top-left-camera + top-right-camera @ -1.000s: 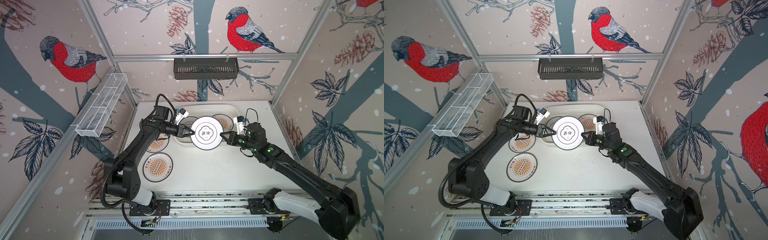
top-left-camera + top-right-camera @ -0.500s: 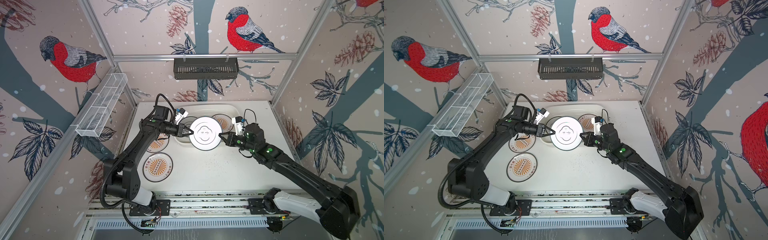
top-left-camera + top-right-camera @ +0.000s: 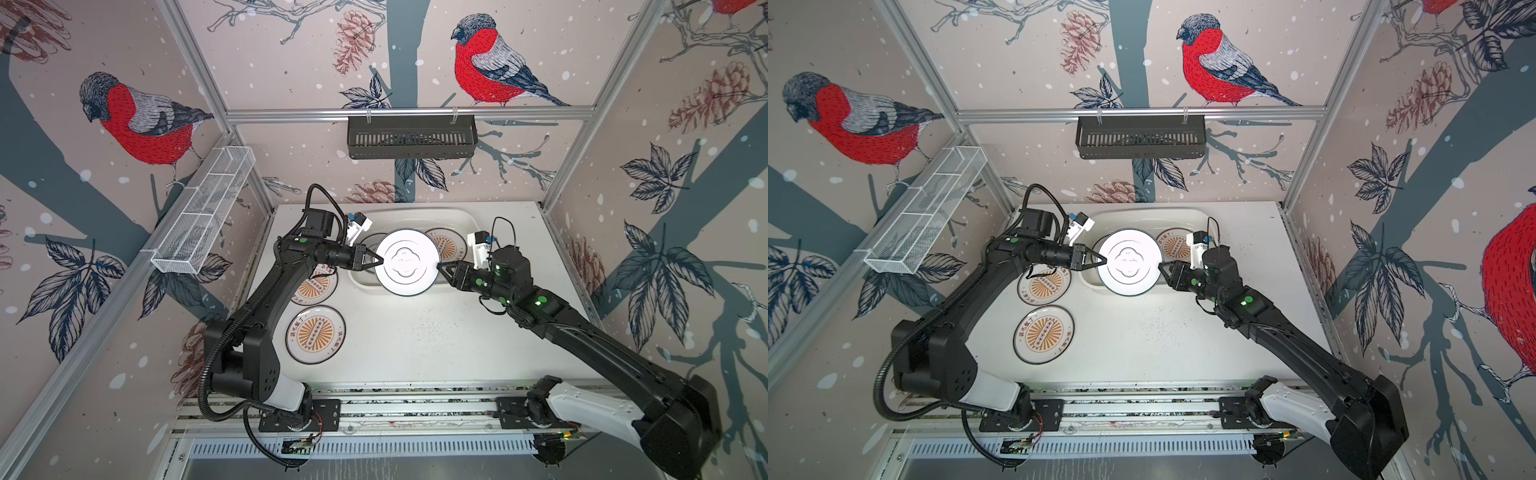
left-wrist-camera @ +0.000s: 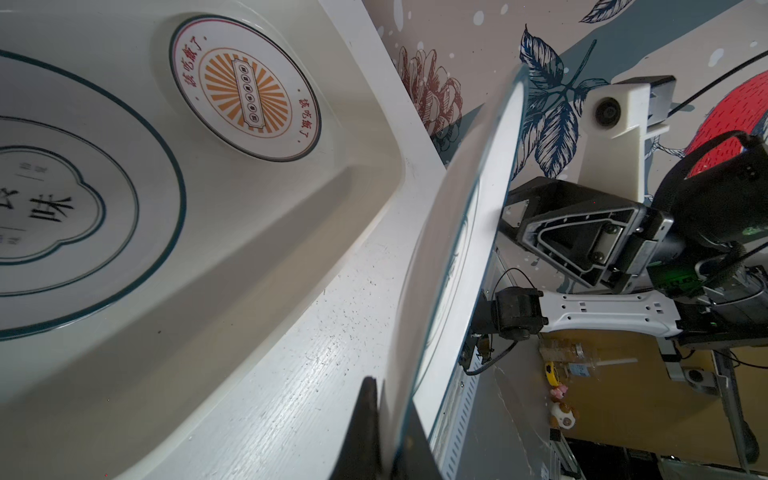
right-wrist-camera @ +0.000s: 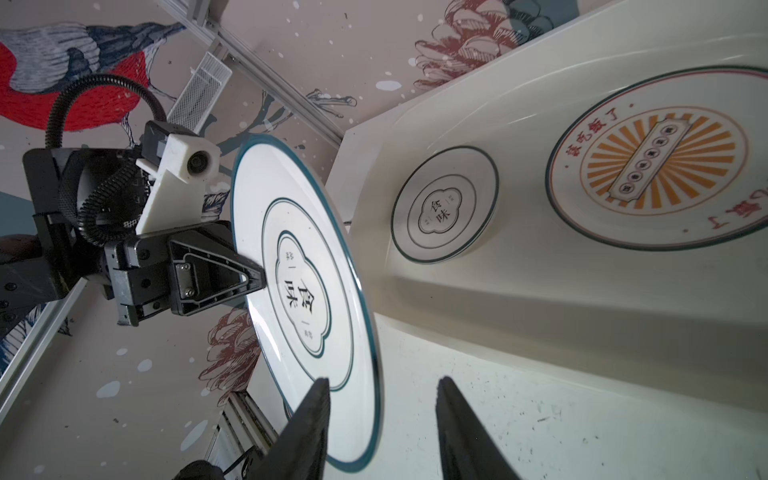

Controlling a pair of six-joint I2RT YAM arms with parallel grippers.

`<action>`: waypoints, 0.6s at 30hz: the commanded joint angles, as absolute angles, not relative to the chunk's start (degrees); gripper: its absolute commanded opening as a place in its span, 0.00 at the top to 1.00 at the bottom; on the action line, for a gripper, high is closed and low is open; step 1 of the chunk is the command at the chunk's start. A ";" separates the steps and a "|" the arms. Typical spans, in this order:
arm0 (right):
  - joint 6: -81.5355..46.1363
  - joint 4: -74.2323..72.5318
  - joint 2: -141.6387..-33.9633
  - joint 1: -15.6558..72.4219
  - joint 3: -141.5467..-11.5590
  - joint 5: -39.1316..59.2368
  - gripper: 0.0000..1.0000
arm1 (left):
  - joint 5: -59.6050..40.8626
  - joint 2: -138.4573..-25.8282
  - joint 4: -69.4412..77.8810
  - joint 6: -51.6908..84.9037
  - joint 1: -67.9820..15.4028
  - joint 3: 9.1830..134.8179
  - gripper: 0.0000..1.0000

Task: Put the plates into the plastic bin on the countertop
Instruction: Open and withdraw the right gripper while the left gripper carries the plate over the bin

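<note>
A large white plate [image 3: 407, 262] [image 3: 1128, 262] with a black quatrefoil centre hangs over the front rim of the plastic bin [image 3: 415, 212] [image 4: 291, 232]. My left gripper [image 3: 380, 262] [image 4: 390, 399] is shut on its left edge. My right gripper [image 3: 441, 266] [image 5: 383, 380] stands open, jaws apart on either side of the plate's right rim [image 5: 370, 332]. In the bin lie an orange sunburst plate [image 3: 446, 245] [image 5: 660, 166] and a quatrefoil plate [image 4: 62, 199] [image 5: 444, 203]. Two more sunburst plates [image 3: 316, 334] [image 3: 316, 286] lie on the countertop [image 3: 436, 340], the farther one partly under the left arm.
A black slatted basket [image 3: 411, 137] hangs on the back wall and a white wire-mesh basket [image 3: 203, 212] on the left wall. Aluminium rails [image 3: 415, 405] run along the front edge by the arm bases. Dark specks dot the surface right of the two loose plates.
The left gripper has shut on the plate's left edge. The right gripper, shut on the right rim a second ago, has opened. The plate has shifted slightly left.
</note>
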State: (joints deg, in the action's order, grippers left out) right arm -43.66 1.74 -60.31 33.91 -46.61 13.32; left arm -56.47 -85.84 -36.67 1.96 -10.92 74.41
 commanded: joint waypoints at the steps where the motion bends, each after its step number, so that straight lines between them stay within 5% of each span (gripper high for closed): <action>1: -45.58 1.45 -57.13 31.56 -45.39 12.27 0.56 | -54.58 -86.52 -36.00 -0.36 -10.21 76.64 1.00; 18: -50.19 15.41 -44.84 27.81 -42.42 7.71 0.56 | -49.21 -106.88 -18.88 24.06 -10.92 90.88 1.00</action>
